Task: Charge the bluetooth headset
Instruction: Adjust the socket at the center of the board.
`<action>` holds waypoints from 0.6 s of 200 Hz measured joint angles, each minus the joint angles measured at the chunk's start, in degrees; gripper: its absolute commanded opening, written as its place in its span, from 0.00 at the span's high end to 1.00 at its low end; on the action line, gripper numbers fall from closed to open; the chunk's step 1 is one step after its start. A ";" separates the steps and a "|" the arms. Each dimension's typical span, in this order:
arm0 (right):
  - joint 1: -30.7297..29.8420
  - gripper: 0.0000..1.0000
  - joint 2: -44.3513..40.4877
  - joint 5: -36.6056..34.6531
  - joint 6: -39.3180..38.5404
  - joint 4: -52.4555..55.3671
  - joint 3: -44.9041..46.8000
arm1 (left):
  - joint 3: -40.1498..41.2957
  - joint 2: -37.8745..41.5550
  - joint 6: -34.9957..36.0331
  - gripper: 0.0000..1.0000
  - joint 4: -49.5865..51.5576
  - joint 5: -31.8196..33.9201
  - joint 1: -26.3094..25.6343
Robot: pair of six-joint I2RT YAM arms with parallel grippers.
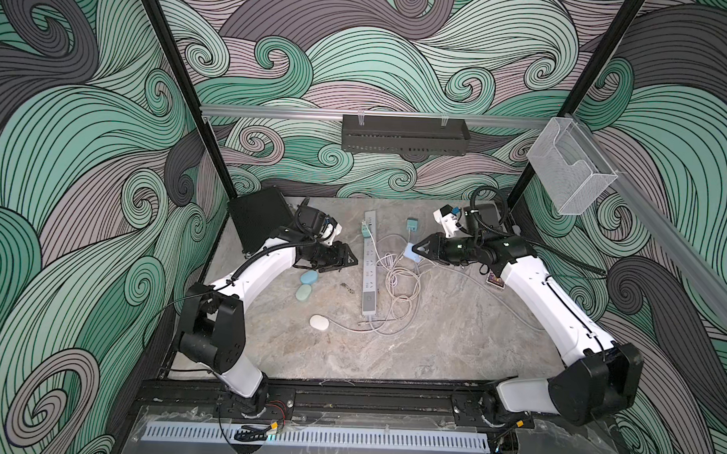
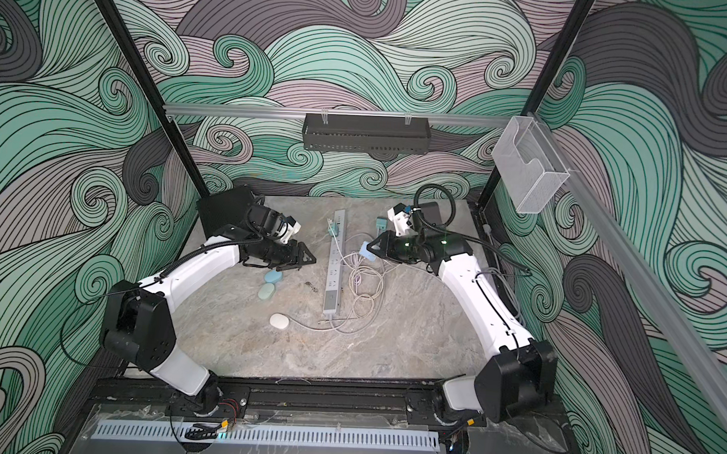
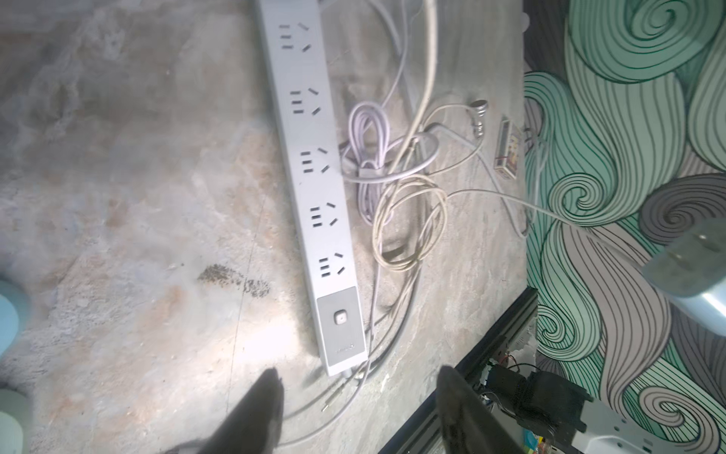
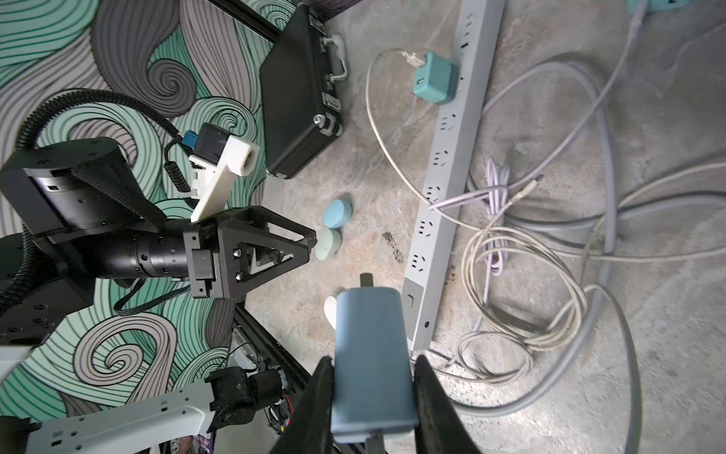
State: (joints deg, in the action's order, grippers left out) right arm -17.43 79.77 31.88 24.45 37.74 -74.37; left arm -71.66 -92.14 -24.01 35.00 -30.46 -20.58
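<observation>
Two oval cases and a mouse lie on the table point(image 1: 432, 342), left of the strip: a blue oval case point(image 1: 309, 277) and a green oval case point(image 1: 304, 292) just beside each other, and a white corded mouse point(image 1: 319, 322) apart from them, nearer the robot's base; which case holds the headset I cannot tell. The mouse's long axis lies across the table, roughly crosswise to the strip; a thin cable leaves the end that faces the strip's near end.

There is one power strip point(image 1: 368, 270); its long axis runs front to back, with the switch end toward the base. There are three adapters: a teal adapter point(image 1: 366, 232) plugged in near the strip's far end; a second teal adapter point(image 1: 412, 224) on the table behind, right of the strip; a light-blue adapter point(image 4: 369, 334) off the table. The loose cables point(image 1: 397, 279) right of the strip are too tangled to count. There is one black case point(image 1: 259, 222) at the back left and one small printed box point(image 1: 494, 279) by the right arm.

The right gripper point(image 4: 373, 363) clamps the light-blue adapter by its long sides; the block's long axis runs along the fingers, pointing toward the strip. The left gripper point(image 3: 359, 373) hangs over the table by the strip, its jaws apart with nothing between them.
</observation>
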 measured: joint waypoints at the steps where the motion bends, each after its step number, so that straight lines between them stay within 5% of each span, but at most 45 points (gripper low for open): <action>1: -0.02 0.94 0.00 -0.07 -0.04 0.07 0.00 | 0.04 -0.13 -0.02 0.38 -0.02 0.13 -0.09; 120: -0.11 0.92 1.29 -1.73 -3.17 2.62 0.04 | -1.42 -13.86 -3.45 0.31 -5.57 7.58 -8.59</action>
State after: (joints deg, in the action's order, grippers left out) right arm -17.54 81.06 30.15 21.28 40.36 -74.32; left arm -73.08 -106.00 -27.46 29.43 -22.87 -29.17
